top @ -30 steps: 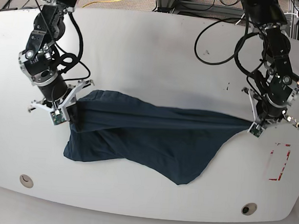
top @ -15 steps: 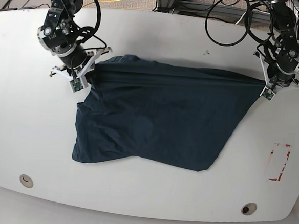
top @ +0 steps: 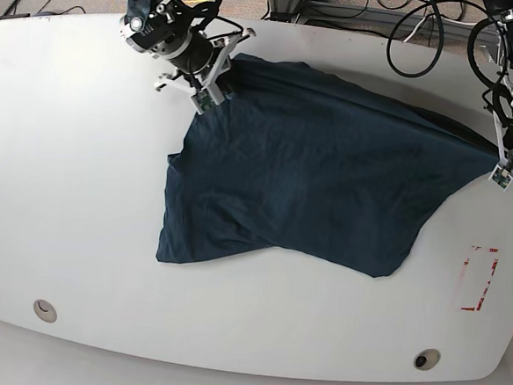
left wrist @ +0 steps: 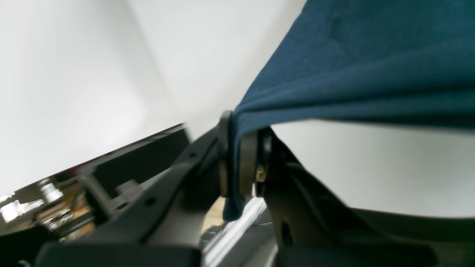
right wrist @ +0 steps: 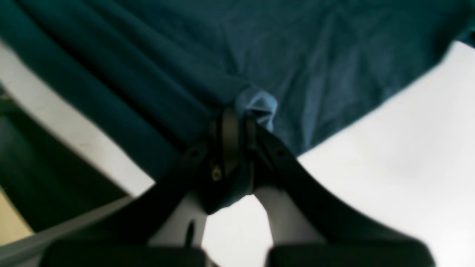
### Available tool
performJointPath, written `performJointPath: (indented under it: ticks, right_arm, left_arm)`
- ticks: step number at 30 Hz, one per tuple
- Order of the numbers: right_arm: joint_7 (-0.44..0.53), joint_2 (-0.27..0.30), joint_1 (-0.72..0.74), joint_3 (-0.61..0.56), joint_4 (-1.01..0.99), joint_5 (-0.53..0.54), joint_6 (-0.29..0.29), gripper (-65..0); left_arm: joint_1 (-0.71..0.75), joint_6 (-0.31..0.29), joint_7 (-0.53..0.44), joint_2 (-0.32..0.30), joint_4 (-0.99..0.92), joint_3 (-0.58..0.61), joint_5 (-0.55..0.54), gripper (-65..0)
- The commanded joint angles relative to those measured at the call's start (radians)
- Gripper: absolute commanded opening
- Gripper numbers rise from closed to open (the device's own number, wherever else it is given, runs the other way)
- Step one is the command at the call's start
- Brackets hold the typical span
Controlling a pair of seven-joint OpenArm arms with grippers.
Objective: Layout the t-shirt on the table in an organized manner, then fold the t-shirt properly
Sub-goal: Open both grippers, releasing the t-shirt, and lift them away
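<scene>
- table (top: 77, 233): white top; near edge bare apart from two round grommet holes (top: 46, 310) and a red tape rectangle (top: 480, 279) near the base view's right edge
- t-shirt (top: 319, 179): dark navy, spread across the centre and far half of the table; lower hem ragged, one corner at the near left, another at the near right; fabric wrinkled but mostly flat; upper edge held off the surface at both ends
- left gripper (top: 503, 166): on the base view's right edge, arm coming down from the far right corner, wrist pointing down and inward; fingers (left wrist: 248, 163) clenched on a thin bunch of the shirt's right edge; left wrist view shows the cloth nipped between the pads and stretched taut away from them
- right gripper (top: 218, 86): at the far left of the shirt, arm folded low over the table's back edge, wrist angled toward the centre; jaws pinched tight on the shirt's upper left corner; right wrist view shows folds radiating from the pinch
- versus a second ago: both arms have carried the shirt away from the near edge toward the far side; right gripper moved from mid-left to the back edge; left gripper went up and outward; the shirt went from a narrow stretched band to a broad open spread
</scene>
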Motion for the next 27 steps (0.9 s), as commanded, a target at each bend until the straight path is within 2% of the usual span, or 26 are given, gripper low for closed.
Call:
performJointPath:
  ticks: [1, 5, 8, 10, 17, 18, 21, 27]
  right_arm:
    - [0.009, -0.022, -0.003, -0.025, 0.016, -0.016, -0.009, -64.8]
    - [0.009, -0.042, -0.005, -0.054, 0.016, -0.018, -0.009, -64.7]
    - [0.009, -0.042, -0.005, -0.078, 0.014, -0.018, -0.01, -60.4]
    - [0.009, -0.042, -0.005, -0.097, 0.014, -0.018, -0.01, -52.6]
    - [0.009, -0.037, -0.005, -0.135, 0.014, -0.019, -0.01, -12.8]
    - [0.009, -0.036, -0.005, -0.135, 0.014, -0.019, -0.01, -9.7]
    - [0.009, -0.034, -0.005, -0.137, 0.014, -0.019, -0.01, -1.0]
    - [0.009, -0.014, -0.003, -0.133, 0.014, -0.013, -0.01, 0.0]
  left_arm:
    - [-0.038, 0.017, 0.001, -0.053, 0.016, -0.009, 0.035, -65.0]
    - [-0.053, 0.017, 0.001, -0.091, 0.015, -0.009, 0.035, -65.0]
    - [-0.058, 0.017, 0.001, -0.119, 0.015, -0.009, 0.034, -65.0]
    - [-0.058, 0.017, 0.001, -0.134, 0.015, -0.009, 0.034, -65.0]
    - [-0.049, 0.017, 0.001, -0.156, 0.015, -0.015, 0.034, -65.0]
    - [-0.049, 0.017, 0.001, -0.156, 0.015, -0.015, 0.034, -65.0]
    - [-0.046, 0.017, 0.001, -0.156, 0.015, -0.017, 0.035, -58.9]
    - [-0.029, 0.017, 0.001, -0.157, 0.015, -0.049, 0.035, -34.4]
